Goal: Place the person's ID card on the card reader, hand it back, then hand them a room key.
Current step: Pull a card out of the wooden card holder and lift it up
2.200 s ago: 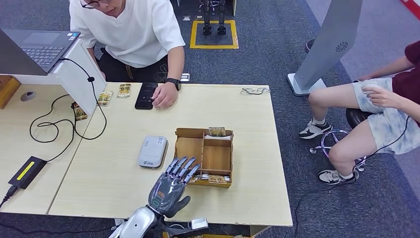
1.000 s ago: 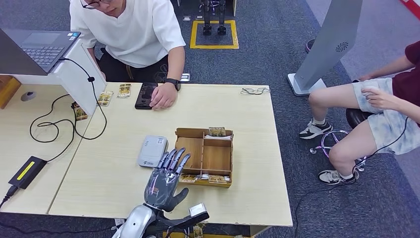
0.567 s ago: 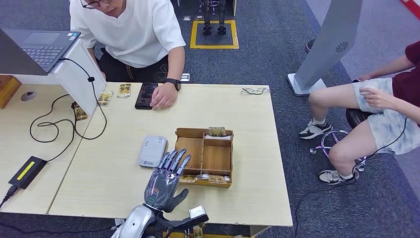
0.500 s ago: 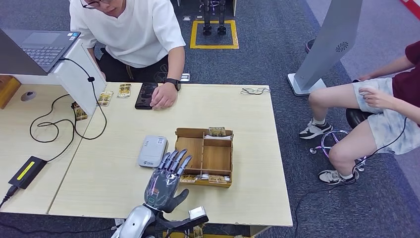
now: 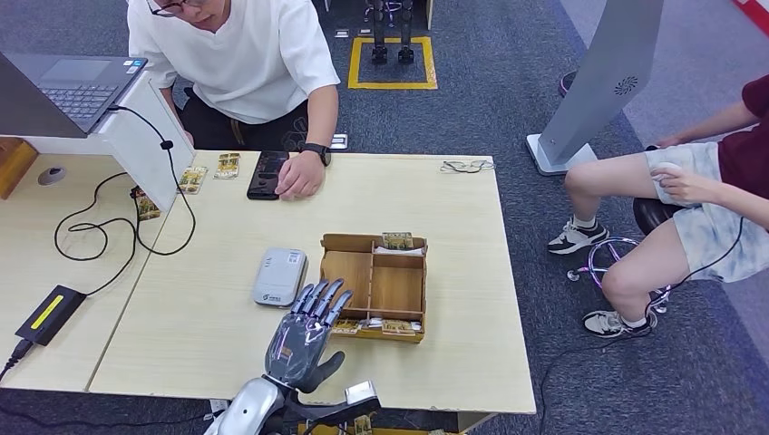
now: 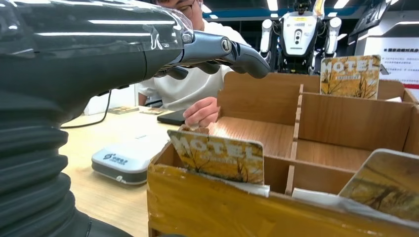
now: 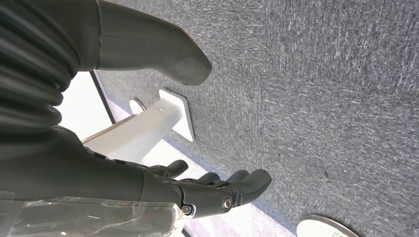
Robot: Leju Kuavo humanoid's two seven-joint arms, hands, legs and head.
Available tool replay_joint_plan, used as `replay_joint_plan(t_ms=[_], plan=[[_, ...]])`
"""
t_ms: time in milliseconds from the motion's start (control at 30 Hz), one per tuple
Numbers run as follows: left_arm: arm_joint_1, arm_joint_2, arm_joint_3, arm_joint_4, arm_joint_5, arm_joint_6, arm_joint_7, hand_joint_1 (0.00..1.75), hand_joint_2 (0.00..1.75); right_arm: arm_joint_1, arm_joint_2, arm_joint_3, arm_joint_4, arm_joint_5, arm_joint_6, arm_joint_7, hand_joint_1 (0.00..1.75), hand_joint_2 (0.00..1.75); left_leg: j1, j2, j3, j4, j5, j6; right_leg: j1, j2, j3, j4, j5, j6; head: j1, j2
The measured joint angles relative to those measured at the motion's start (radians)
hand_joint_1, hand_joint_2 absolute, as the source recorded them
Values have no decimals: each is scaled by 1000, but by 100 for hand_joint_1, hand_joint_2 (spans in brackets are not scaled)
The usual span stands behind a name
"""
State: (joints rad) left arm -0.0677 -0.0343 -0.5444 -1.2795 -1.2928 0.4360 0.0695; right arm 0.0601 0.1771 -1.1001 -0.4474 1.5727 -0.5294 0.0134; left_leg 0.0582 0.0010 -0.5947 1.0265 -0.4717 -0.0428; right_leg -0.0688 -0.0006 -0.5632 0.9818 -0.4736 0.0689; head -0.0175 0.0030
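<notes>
Left hand [image 5: 302,337] hovers over the table [image 5: 218,344] at the near-left corner of the wooden box [image 5: 374,286], fingers spread and straight, holding nothing. Fingertips [image 5: 328,292] reach the box's near-left edge; from the left wrist view the fingers [image 6: 237,52] extend above the box's left compartment. Hotel key cards [image 6: 217,157] stand upright in the box's near slot, another card [image 5: 397,240] in the far slot. Card reader [image 5: 279,276], white, lies flat just left of the box, nothing on it. Person in white shirt [image 5: 240,54] sits across the table, their hand [image 5: 300,176] resting on a black phone [image 5: 266,173]. ID card: cannot tell where it is. Right hand [image 7: 197,190] hangs over grey carpet [image 7: 321,79], fingers apart, empty.
</notes>
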Motion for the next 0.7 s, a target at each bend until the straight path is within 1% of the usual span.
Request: replay_joint_plan(t_ms=[167,333,533,567,667,700], plan=[[0,0,0,15,-1,-1,8,0,175,-1,-4,2,7,0,-3,4,0,175,0,0,0,0,0,0,0,0,0,0,0,0,0,0],[-1,0,0,26,-15,-19,46,0,175,-1,-5,2,9,0,-4,5,0,175,0,0,0,0,0,0,0,0,0,0,0,0,0,0],[-1,0,0,37,-21,-37,67,5,175,-1,-5,2,9,0,-4,7,0,175,0,0,0,0,0,0,0,0,0,0,0,0,0,0],[-1,0,0,38,-21,-38,67,42,175,-1,-5,2,9,0,-4,8,0,175,0,0,0,0,0,0,0,0,0,0,0,0,0,0],[-1,0,0,42,-21,-39,67,168,175,-1,-5,2,9,0,-5,8,0,175,0,0,0,0,0,0,0,0,0,0,0,0,0,0],[-1,0,0,43,-21,-39,67,173,175,-1,-5,2,9,0,-5,8,0,175,0,0,0,0,0,0,0,0,0,0,0,0,0,0]])
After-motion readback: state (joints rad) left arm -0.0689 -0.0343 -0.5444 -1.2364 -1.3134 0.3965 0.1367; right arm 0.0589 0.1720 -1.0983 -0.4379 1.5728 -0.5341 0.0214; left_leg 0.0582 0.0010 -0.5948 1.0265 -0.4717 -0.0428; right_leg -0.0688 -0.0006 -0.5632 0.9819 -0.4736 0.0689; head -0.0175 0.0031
